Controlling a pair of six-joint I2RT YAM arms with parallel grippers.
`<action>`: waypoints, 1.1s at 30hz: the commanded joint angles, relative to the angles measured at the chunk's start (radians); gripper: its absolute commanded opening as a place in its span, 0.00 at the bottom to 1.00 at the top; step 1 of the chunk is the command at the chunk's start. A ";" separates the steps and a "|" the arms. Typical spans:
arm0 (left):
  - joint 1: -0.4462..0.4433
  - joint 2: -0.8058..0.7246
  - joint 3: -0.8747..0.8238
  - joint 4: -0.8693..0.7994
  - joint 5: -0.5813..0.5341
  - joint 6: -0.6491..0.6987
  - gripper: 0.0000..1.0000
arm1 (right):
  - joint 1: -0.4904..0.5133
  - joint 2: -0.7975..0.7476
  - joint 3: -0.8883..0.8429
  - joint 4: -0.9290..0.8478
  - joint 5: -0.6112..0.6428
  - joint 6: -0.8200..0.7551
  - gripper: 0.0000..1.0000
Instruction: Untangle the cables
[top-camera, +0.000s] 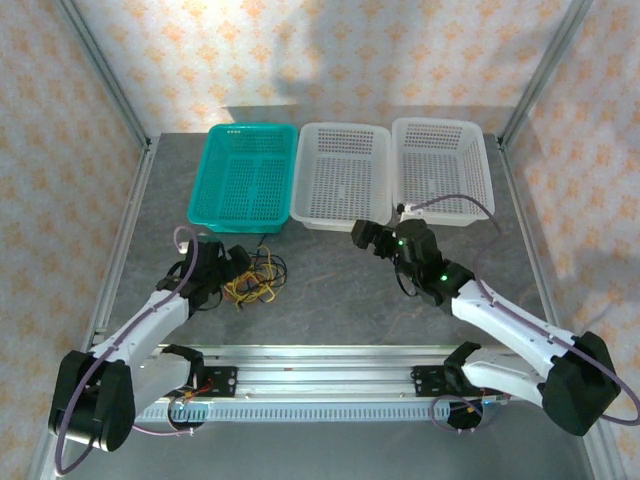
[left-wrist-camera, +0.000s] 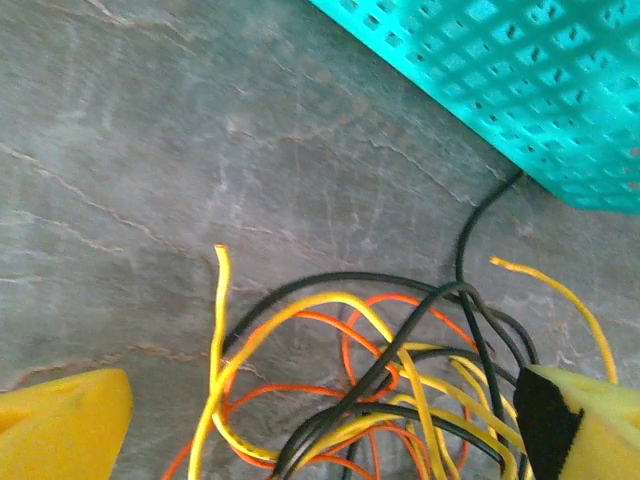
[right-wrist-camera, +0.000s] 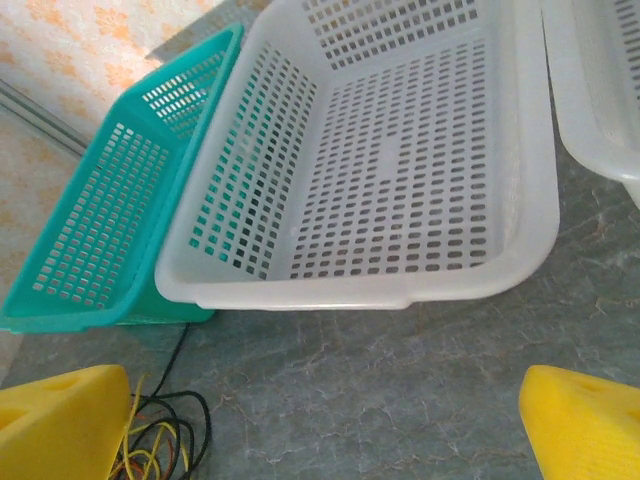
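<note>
Your left arm wore white shells over its long links, with black housings at the joints and a bulky black shoulder. Your right arm matched it. A thin purple hose looped off each arm near the wrist. Two small green lights glowed on your right arm's black wrist housings. Your left gripper had bright yellow fingers, one carrying a black strip along its inner face. Your right gripper had the same plain yellow, blunt and wedge-shaped.
</note>
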 joint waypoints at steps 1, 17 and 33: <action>-0.017 -0.004 -0.033 0.047 0.044 -0.024 0.99 | 0.005 -0.013 0.033 -0.002 0.040 -0.026 0.99; -0.352 0.026 -0.117 0.369 0.086 -0.279 0.99 | 0.005 -0.044 0.005 -0.114 0.280 0.138 0.98; -0.671 0.547 0.229 0.709 0.085 -0.338 0.99 | 0.005 -0.130 -0.023 -0.321 0.220 0.124 0.98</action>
